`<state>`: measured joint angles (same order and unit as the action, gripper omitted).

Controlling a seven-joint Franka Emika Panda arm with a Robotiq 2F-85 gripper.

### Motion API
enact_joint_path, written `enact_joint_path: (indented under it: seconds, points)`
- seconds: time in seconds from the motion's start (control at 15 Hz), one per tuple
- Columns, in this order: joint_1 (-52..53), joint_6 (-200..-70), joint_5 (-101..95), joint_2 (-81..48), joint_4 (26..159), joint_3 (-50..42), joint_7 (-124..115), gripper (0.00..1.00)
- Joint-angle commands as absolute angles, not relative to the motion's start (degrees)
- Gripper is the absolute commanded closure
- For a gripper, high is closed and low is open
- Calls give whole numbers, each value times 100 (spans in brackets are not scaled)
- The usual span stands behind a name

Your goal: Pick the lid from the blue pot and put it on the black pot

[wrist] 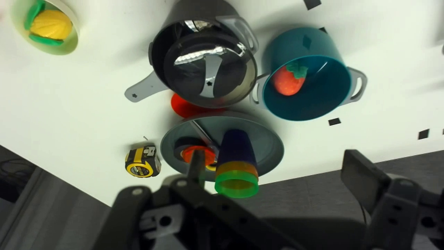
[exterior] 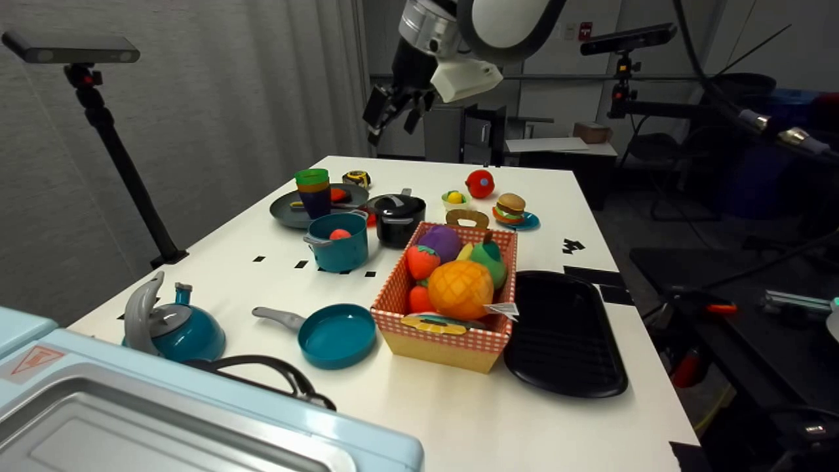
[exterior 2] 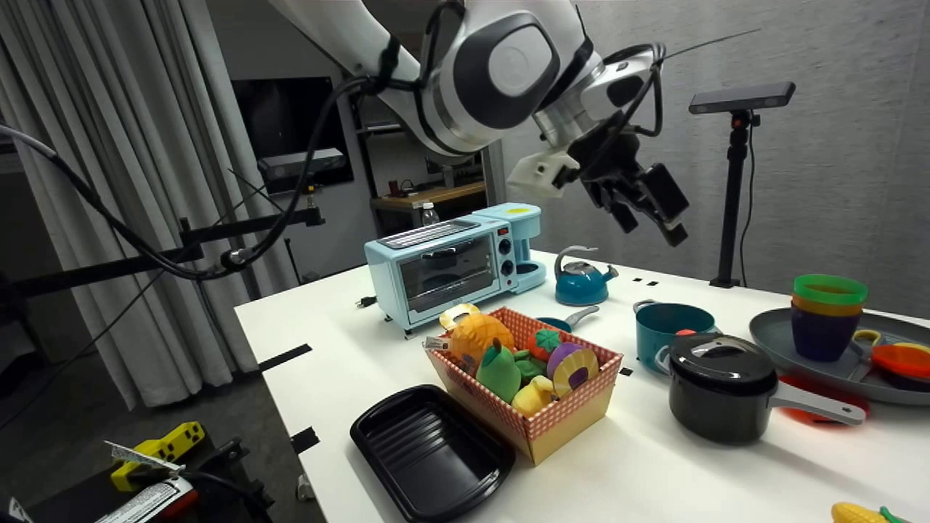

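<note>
I see the lid (wrist: 211,71) on the black pot (exterior 2: 716,407), well below my claw (wrist: 277,170); whether it is seated squarely I can't tell. The claw is released, its jaws spread wide. The blue pot (wrist: 305,45) stands uncovered just beside, likewise below the claw, with a red toy (wrist: 287,82) inside. From my wrist view, the cups (wrist: 237,151) on the grey plate (wrist: 274,149) show between the jaws but well beyond them; the tape measure (wrist: 143,161) lies outside them, to the left. In both exterior views the basket (exterior: 442,356) and tray (exterior: 564,341) sit lower, well apart from the claw.
</note>
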<state>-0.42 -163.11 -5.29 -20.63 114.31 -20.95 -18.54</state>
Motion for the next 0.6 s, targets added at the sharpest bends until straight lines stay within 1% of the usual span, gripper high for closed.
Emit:
enact_joint_path:
  seconds: [0.0,0.2,0.53]
  points:
    - [-126,-16231,-720,-820,12540,-1903,-1434,0]
    - [-365,-15822,-423,-183,12961,-1549,-895,0]
    - [-567,-15172,-234,412,13258,-1286,-354,0]
